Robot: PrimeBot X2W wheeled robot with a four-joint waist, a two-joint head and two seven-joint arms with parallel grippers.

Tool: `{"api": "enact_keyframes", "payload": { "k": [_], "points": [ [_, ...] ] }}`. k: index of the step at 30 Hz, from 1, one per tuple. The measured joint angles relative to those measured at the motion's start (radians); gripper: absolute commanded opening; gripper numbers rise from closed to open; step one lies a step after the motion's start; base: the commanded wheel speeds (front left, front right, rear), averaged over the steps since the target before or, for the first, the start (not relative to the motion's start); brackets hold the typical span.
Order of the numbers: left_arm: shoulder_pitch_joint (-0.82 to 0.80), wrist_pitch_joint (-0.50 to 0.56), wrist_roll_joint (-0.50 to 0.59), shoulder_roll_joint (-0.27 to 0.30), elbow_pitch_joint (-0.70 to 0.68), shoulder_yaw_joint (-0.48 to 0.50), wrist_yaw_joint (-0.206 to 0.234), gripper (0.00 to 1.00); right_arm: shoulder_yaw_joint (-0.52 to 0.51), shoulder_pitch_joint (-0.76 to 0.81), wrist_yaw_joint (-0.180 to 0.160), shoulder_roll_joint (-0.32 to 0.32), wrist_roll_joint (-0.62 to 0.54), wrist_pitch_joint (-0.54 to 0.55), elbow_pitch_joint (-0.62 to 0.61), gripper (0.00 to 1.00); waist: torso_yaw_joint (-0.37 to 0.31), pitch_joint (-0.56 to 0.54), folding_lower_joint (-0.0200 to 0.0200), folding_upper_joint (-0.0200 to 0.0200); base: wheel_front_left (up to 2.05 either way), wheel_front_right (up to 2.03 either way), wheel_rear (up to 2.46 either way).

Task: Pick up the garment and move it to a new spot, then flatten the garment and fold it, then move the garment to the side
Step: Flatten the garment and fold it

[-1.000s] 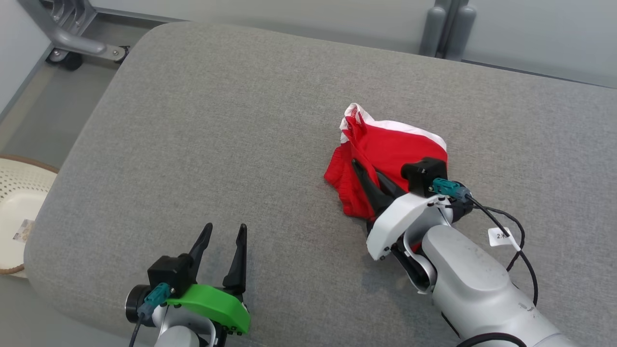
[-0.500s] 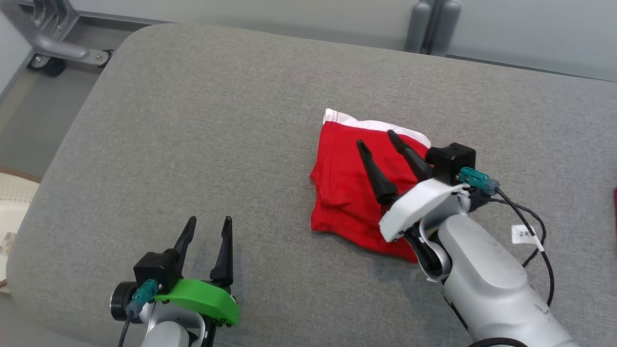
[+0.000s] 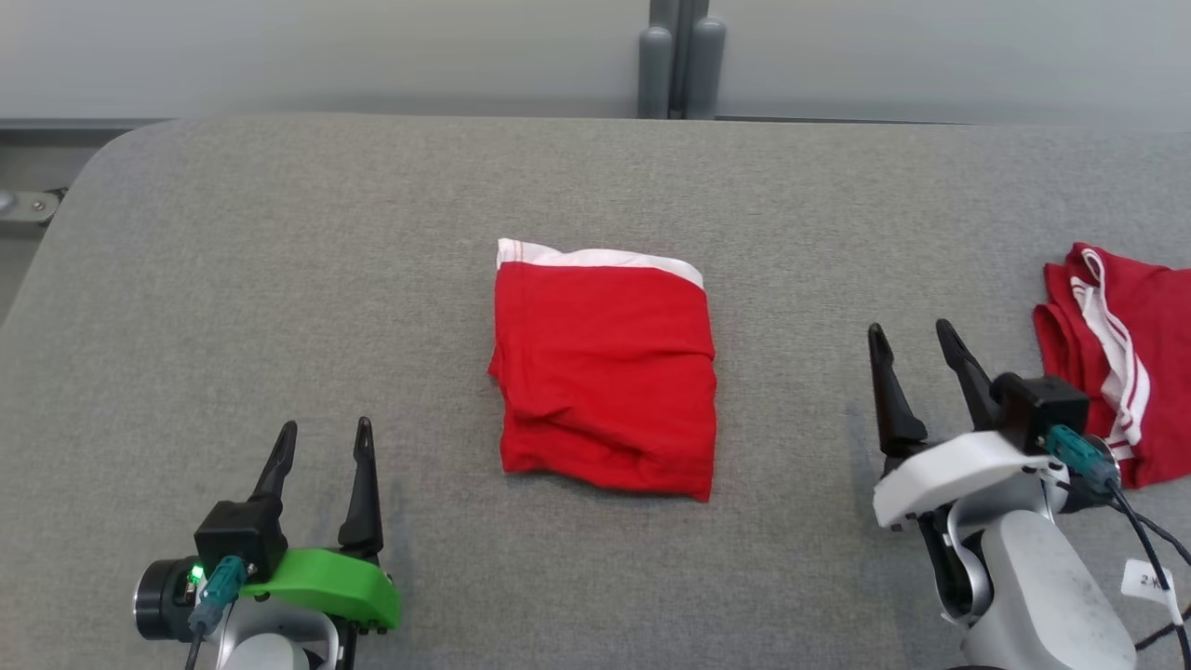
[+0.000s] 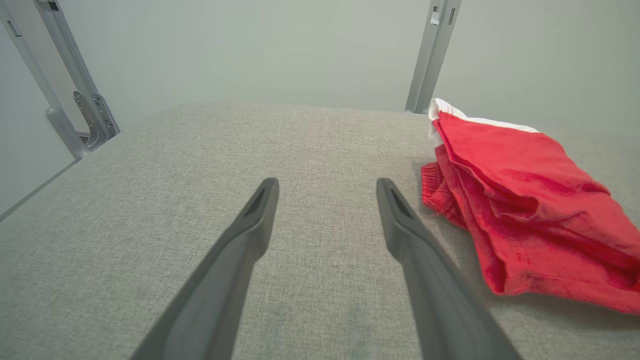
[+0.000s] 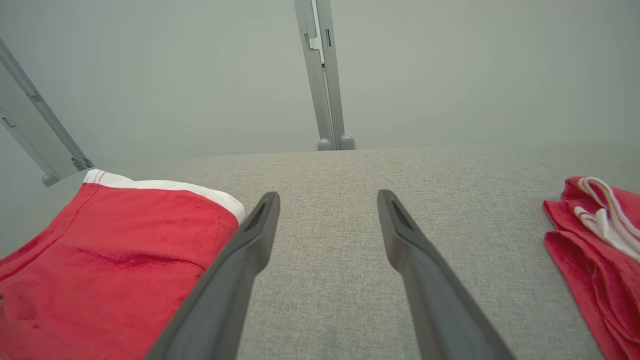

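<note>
Big grey fabric-covered surface with rounded corners, pale wall behind, pair of grey upright posts at the far edge. Smack in the middle: red garment, folded into a rough rectangle, white band along the far edge, a few soft creases toward the near left corner. Lying flat, touched by nothing.

Left gripper down at the lower left of the head view, green cover on the wrist, fingers pointing away and spread apart, holding nothing, over bare grey fabric well to the left of the garment. Same deal from the left wrist camera: two dark fingers parted, garment off to the right, stacked layers visible along its near side.

Right gripper at the lower right, white cover, jaws likewise apart and empty. Parked between the folded garment and a second red cloth with white stripes, bunched up by the right edge of the head view. Clear strip of grey on both sides, so not touching either one.

Fingertip contact with the surface: none, either arm.
</note>
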Motion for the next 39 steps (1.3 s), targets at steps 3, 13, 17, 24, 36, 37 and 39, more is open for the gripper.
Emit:
{"api": "enact_keyframes", "payload": {
  "k": [3,13,17,24,36,37,39],
  "points": [
    [0.013,0.000,0.026,0.000,-0.006,0.027,-0.004,1.00,-0.044,0.049,0.000,0.000,-0.022,0.000,-0.033,1.00,-0.032,-0.009,0.0000,0.0000,0.00,0.00,0.00],
    [0.058,0.000,0.076,0.000,-0.016,0.089,-0.017,1.00,-0.090,0.158,0.000,0.000,-0.056,0.000,-0.108,1.00,-0.095,-0.054,0.0000,0.0000,0.00,0.00,0.00],
    [0.077,0.000,0.079,0.000,-0.019,0.105,-0.021,1.00,-0.073,0.184,0.000,0.001,-0.061,0.000,-0.128,1.00,-0.106,-0.077,0.0000,0.0000,0.00,0.00,0.00],
    [0.108,0.000,0.087,0.000,-0.025,0.121,-0.031,1.00,-0.045,0.210,0.000,0.001,-0.063,0.000,-0.129,1.00,-0.112,-0.107,0.0000,0.0000,0.00,0.00,0.00],
    [0.132,0.000,0.093,0.000,-0.025,0.117,-0.044,1.00,-0.022,0.234,0.000,0.001,-0.033,0.000,-0.123,1.00,-0.105,-0.128,0.0000,0.0000,0.00,0.00,0.00],
    [0.132,0.000,0.093,0.000,-0.025,0.115,-0.045,1.00,-0.021,0.234,0.000,0.001,-0.031,0.000,-0.122,1.00,-0.104,-0.128,0.0000,0.0000,0.00,0.00,0.00],
    [0.133,0.000,0.093,0.000,-0.025,0.113,-0.046,1.00,-0.017,0.235,0.000,0.001,-0.031,0.000,-0.120,1.00,-0.104,-0.128,0.0000,0.0000,0.00,0.00,0.00]
  ]
}}
